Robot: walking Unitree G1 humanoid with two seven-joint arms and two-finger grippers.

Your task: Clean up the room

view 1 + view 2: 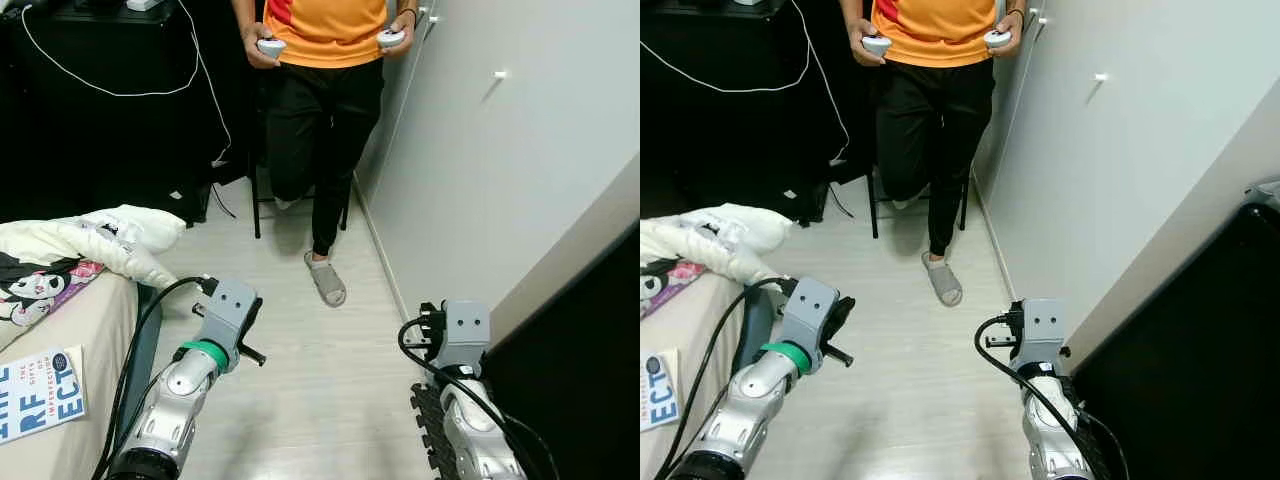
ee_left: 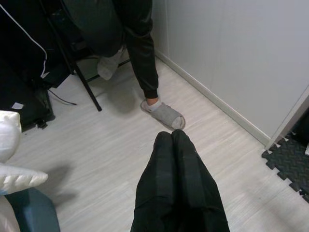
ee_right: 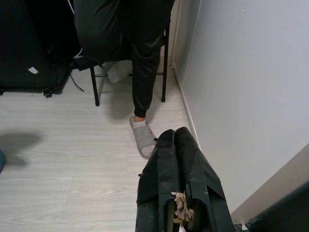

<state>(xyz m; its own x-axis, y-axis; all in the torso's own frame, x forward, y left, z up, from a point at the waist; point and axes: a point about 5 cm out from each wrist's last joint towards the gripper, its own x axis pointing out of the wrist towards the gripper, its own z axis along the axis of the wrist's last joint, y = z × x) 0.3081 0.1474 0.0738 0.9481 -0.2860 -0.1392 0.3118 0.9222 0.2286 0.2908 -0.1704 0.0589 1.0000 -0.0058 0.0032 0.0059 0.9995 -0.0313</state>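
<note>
Beside the bed (image 1: 95, 330), on its floor side, the left gripper (image 2: 175, 159) is hovering with both black fingers pressed together, holding nothing. The right gripper (image 3: 177, 154) is hanging farther from the bed, near the white wall (image 1: 500, 180), fingers likewise pressed together; a bit of pale dried debris is sitting between their bases, which I would not call a grasp. Clutter to tidy is lying on the bed: a book (image 1: 40, 393) flat near the bed's edge, and crumpled white bedding (image 1: 100, 240) toward its far end. A person (image 1: 320, 150) is sitting past the bed with two controllers. Judging from this, the left arm is nearer; the book lies to its left.
</note>
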